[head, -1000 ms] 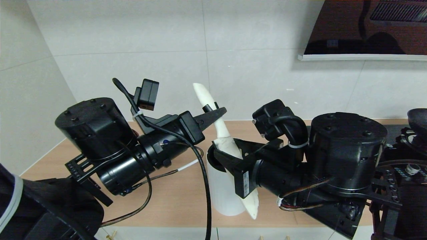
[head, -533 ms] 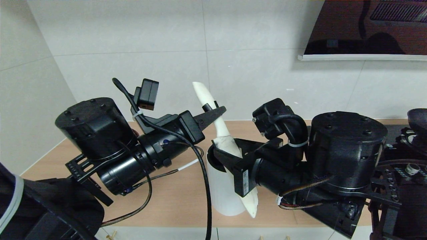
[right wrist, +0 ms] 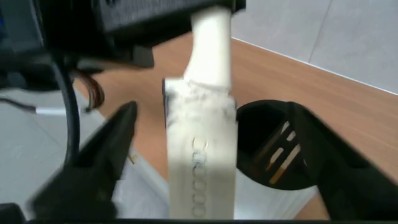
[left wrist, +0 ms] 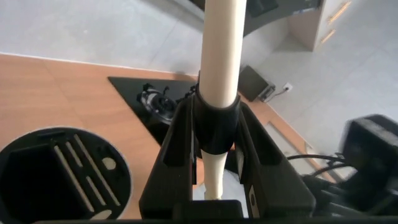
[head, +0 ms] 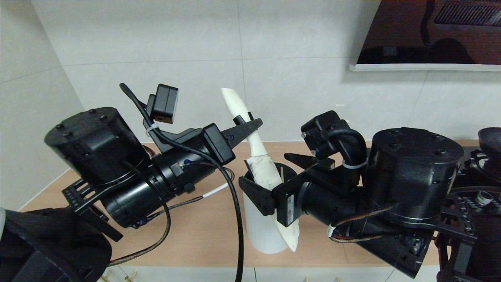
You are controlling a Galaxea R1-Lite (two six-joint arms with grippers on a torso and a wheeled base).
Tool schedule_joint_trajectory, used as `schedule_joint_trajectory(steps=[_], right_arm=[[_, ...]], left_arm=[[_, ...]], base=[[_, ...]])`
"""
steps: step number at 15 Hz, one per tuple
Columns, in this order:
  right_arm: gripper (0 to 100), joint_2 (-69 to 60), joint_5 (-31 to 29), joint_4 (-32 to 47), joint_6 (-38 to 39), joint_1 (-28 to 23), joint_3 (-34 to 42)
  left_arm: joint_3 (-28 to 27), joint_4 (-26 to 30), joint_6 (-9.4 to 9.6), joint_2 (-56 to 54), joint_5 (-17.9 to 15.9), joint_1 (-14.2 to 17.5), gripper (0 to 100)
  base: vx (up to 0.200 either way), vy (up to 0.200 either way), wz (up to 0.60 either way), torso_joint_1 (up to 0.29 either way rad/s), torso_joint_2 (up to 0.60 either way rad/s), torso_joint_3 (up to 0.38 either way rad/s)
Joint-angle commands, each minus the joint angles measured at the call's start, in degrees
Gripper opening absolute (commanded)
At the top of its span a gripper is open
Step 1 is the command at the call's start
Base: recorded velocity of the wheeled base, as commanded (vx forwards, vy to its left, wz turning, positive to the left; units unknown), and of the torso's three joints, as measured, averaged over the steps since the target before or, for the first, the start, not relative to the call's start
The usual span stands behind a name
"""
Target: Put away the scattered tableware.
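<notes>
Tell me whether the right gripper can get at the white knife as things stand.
Probably yes. The right gripper is open, straddling the blade of the white knife, nothing between them; the left gripper holds only the handle, higher up.

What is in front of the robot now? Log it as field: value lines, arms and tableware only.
white knife: raised, tilted, blade end down, outside the utensil holder
left end effector: shut on the white knife's handle
right end effector: open, fingers either side of the blade, clear of it
utensil holder: white cylinder with black slotted top, upright on the wooden counter
holder contents: none seen
</notes>
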Motion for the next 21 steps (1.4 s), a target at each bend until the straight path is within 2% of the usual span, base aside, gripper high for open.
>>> schedule_joint_trajectory(steps=[1, 2, 4, 5, 6, 7, 8, 9, 10, 11, 12, 13, 15, 17, 21], right_arm=[[100, -1.46, -0.01, 0.07, 0.00, -0.67, 0.69], [100, -3.48, -0.01, 0.07, -0.09, -2.61, 1.83], [100, -7.88, 0.60, 0.60, -0.27, -9.55, 2.09], [100, -8.58, 0.69, 0.68, -0.27, -10.96, 2.09], [100, -9.81, 1.48, 0.68, 0.00, -17.64, 2.71], [100, -9.28, 2.18, 0.60, 0.08, -20.71, 3.94], [100, -8.23, 2.36, 0.24, 0.52, -23.26, 5.34], [100, -7.08, 2.45, 0.24, 1.84, -24.84, 5.78], [100, -6.29, 2.36, 0.16, 2.72, -25.46, 5.87], [100, -5.85, 2.54, 0.16, 2.72, -26.34, 5.87], [100, -5.85, 2.45, 0.16, 2.72, -26.60, 6.05], [100, -5.24, 2.45, 0.16, 2.63, -26.60, 6.31], [100, -5.24, 2.36, 0.16, 2.63, -26.60, 6.57], [100, -4.80, 2.36, 0.07, 2.72, -26.34, 7.63], [100, -4.62, 2.27, 0.07, 2.72, -26.07, 7.80]], left_arm=[[-0.56, 0.90, 0.39, -2.04, 0.12, 0.37, 0], [-1.61, 3.62, 1.62, -3.36, 0.82, 1.16, 0], [-5.30, 10.22, 3.65, -6.61, 5.21, 1.60, 0], [-6.18, 11.80, 4.35, -7.40, 6.18, 1.51, 0], [-11.89, 19.62, 9.27, -8.02, 11.01, 1.25, 0], [-15.50, 24.89, 13.40, -7.67, 14.27, 0.37, 0], [-18.57, 29.20, 17.88, -7.14, 18.48, -1.91, 0], [-19.45, 30.52, 21.05, -6.52, 23.58, -3.58, 0], [-18.22, 30.17, 22.98, -6.17, 28.59, -4.46, 0], [-16.03, 28.67, 24.56, -5.73, 31.40, -4.64, 0], [-15.50, 27.88, 25.27, -5.47, 31.49, -4.73, 0], [-14.80, 23.31, 29.84, -5.29, 34.57, -4.81, 0], [-14.71, 18.74, 34.50, -3.97, 41.34, -6.40, 0], [-14.80, 15.40, 36.52, -1.69, 45.47, -8.24, 0], [-15.06, 11.89, 36.78, 1.47, 46.35, -10.35, 0]], base=[[0.000, 0.000, 0.00, 0.000, 0.00, 0.000], [0.000, 0.000, 0.00, 0.000, 0.00, 0.000], [0.000, 0.000, 0.00, 0.000, 0.00, 0.000], [0.000, 0.000, 0.00, 0.000, 0.00, 0.000], [0.000, 0.000, 0.00, 0.000, 0.00, 0.000], [0.000, 0.000, 0.00, 0.000, 0.00, 0.000], [0.000, 0.000, 0.00, 0.000, 0.00, 0.000], [0.000, 0.000, 0.00, 0.000, 0.00, 0.000], [0.000, 0.000, 0.00, 0.000, 0.00, 0.000], [0.000, 0.000, 0.00, 0.000, 0.00, 0.000], [0.000, 0.000, 0.00, 0.000, 0.00, 0.000], [0.000, 0.000, 0.00, 0.000, 0.00, 0.000], [0.000, 0.000, 0.00, 0.000, 0.00, 0.000], [0.000, 0.000, 0.00, 0.000, 0.00, 0.000], [0.000, 0.000, 0.00, 0.000, 0.00, 0.000]])
